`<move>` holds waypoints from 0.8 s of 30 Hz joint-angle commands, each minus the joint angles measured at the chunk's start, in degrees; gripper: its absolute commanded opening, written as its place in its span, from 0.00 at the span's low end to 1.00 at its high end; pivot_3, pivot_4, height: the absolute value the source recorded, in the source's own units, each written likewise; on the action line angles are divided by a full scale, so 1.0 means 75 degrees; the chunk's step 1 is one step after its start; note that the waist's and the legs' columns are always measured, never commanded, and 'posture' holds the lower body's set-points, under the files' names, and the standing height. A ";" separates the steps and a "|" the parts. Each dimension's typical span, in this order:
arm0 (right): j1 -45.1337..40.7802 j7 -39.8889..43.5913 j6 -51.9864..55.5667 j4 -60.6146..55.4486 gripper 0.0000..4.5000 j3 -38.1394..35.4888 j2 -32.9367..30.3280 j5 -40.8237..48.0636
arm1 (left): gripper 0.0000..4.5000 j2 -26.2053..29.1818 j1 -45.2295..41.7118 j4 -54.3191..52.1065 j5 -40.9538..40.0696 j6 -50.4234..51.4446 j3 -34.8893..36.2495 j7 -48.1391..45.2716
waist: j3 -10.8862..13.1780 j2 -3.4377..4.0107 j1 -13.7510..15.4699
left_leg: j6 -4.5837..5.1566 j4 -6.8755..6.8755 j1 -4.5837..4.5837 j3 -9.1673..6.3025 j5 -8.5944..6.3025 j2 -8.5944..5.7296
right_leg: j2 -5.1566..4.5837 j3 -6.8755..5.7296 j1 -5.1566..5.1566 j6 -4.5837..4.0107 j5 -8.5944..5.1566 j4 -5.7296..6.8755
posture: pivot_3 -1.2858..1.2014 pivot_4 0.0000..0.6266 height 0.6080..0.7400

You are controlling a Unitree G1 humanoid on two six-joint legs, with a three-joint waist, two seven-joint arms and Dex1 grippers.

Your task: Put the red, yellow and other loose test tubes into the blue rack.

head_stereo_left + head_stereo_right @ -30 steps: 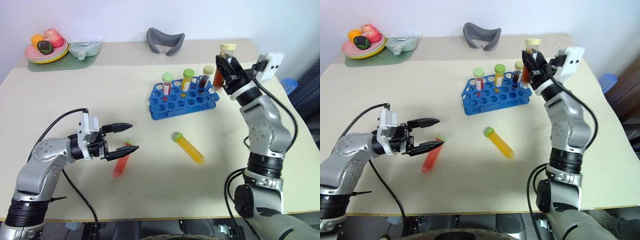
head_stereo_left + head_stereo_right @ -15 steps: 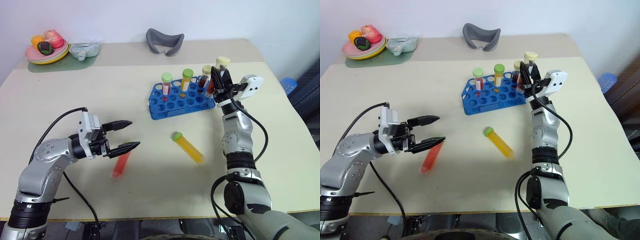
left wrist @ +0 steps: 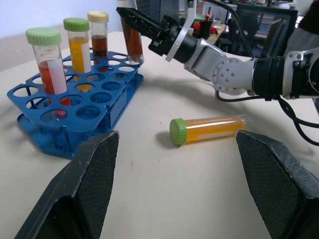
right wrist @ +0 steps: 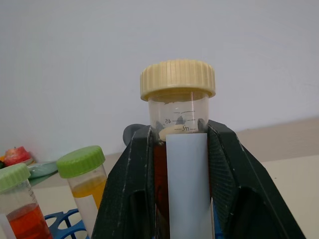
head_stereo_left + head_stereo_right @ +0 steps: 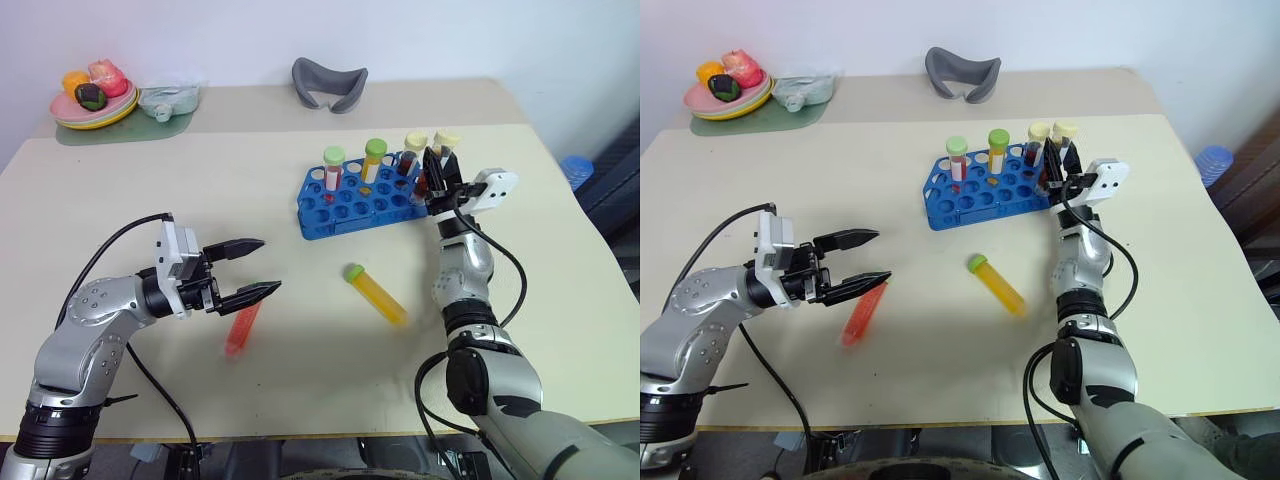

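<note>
Beige table, blue rack toward the far right. Left of rack, left gripper level, fingers spread above red tube. Yellow tube lying just before rack. Right gripper clamped on cream-capped tube at rack's right end.

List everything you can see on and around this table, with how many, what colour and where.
Blue rack: one, blue, far centre-right of the table.
Tubes in rack: three, two green-capped, one cream-capped, upright in its back row.
Held tube: one, cream cap, dark red liquid, at the rack's right end.
Yellow tube: one, green cap, lying in front of the rack.
Red tube: one, lying below the left tool.
Plate of fruit: one, far left corner.
Clear container: one, beside the plate.
Grey curved object: one, far edge.
Left tool: open, above the red tube.
Right tool: shut on the held tube.
</note>
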 commanded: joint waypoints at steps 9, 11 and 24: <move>-0.0528 -0.0141 -0.0507 0.1288 0.18 -0.0119 -0.0167 -0.0086 | 0.85 0.0109 0.0041 -0.0406 -0.0202 0.0046 0.0268 0.0119 | -0.0001 -0.0001 0.0000 | -0.0001 0.0002 0.0003 -0.0001 0.0000 0.0000 | 0.0000 0.0000 0.0006 0.0000 0.0000 0.0000 | 0.52 0.24 1.00; -0.0583 -0.0190 -0.0571 0.1431 0.18 -0.0128 -0.0176 -0.0104 | 0.85 0.0119 0.0079 -0.0450 -0.0228 0.0057 0.0295 0.0138 | -0.0001 -0.0001 -0.0003 | -0.0001 0.0000 0.0003 -0.0001 0.0000 0.0000 | 0.0000 0.0000 0.0006 0.0000 0.0000 0.0000 | 0.52 0.24 1.00; -0.0594 -0.0479 -0.1011 0.1708 0.41 -0.0204 0.0045 -0.0155 | 0.85 0.0137 0.0145 -0.0571 -0.0288 0.0155 0.0370 0.0205 | -0.0001 -0.0002 -0.0007 | -0.0002 0.0003 0.0006 -0.0001 0.0001 0.0000 | 0.0000 0.0000 0.0010 0.0000 0.0000 0.0000 | 0.52 0.24 1.00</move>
